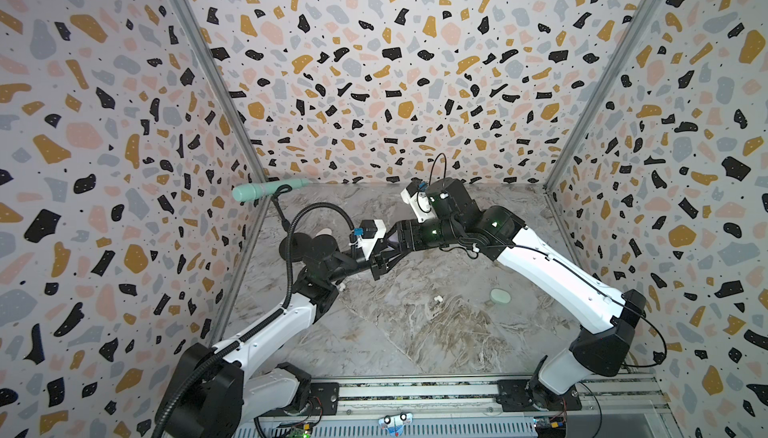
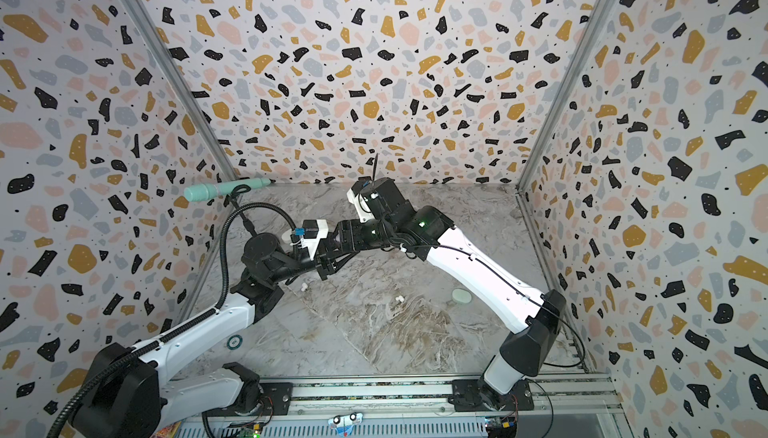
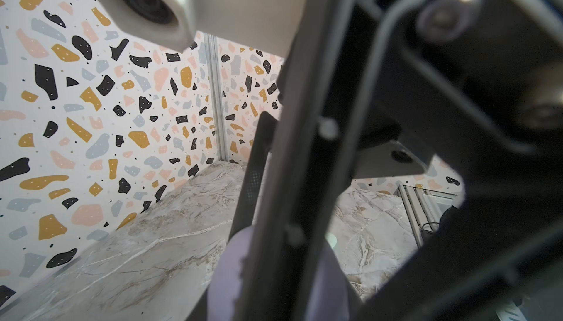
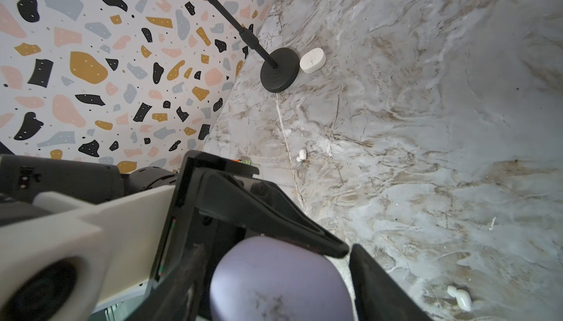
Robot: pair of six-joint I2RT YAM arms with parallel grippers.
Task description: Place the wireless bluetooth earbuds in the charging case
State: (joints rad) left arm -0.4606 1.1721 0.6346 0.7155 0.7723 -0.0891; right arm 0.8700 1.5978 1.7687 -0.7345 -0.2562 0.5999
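A lavender charging case [image 4: 274,279] hangs above the middle of the table, and my left gripper [image 1: 379,266] is shut on it. One left finger [image 4: 274,222] lies across the case's top. My right gripper [image 4: 274,261] straddles the same case with its jaws open, and a thin gap shows beside its right finger [image 4: 374,289]. In the left wrist view the case [image 3: 227,273] is half hidden behind a black finger. In both top views the grippers overlap [image 2: 326,267]. Two white earbuds lie on the table [image 1: 437,299] [image 1: 341,287], also seen in the right wrist view [image 4: 301,155] [image 4: 460,296].
A closed mint case [image 1: 500,296] lies on the marble right of centre. A white case [image 4: 313,60] sits against the black round base [image 4: 279,69] of a stand that holds a mint microphone [image 1: 266,188] at the back left. Patterned walls close in three sides.
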